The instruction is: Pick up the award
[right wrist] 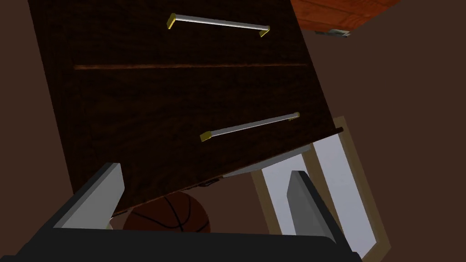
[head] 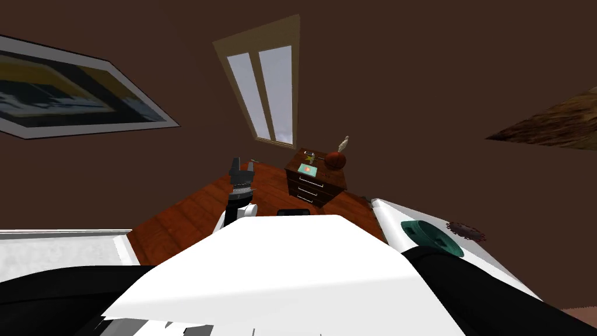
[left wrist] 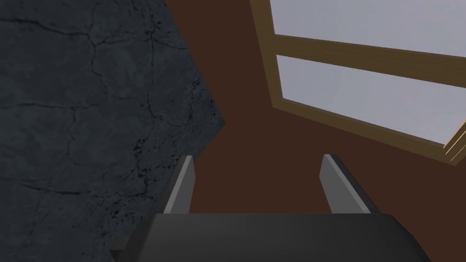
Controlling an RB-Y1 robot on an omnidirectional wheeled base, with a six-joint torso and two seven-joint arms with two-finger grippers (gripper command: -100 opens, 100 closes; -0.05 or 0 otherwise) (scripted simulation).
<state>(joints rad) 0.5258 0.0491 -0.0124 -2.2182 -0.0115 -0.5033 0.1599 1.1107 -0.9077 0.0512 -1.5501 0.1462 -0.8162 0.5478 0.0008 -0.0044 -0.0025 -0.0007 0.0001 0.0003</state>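
Ahead, award at far edge of dresser; right gripper spread.

Holding left gripper raised forward of the chest on an upright forearm, fingers spread wide; right gripper tilted upward, fingers likewise parted

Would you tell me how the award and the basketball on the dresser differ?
The basketball is round and reddish brown; the award is yellowish and irregular. The basketball looks much bigger than the award. Both stand on the dresser top.
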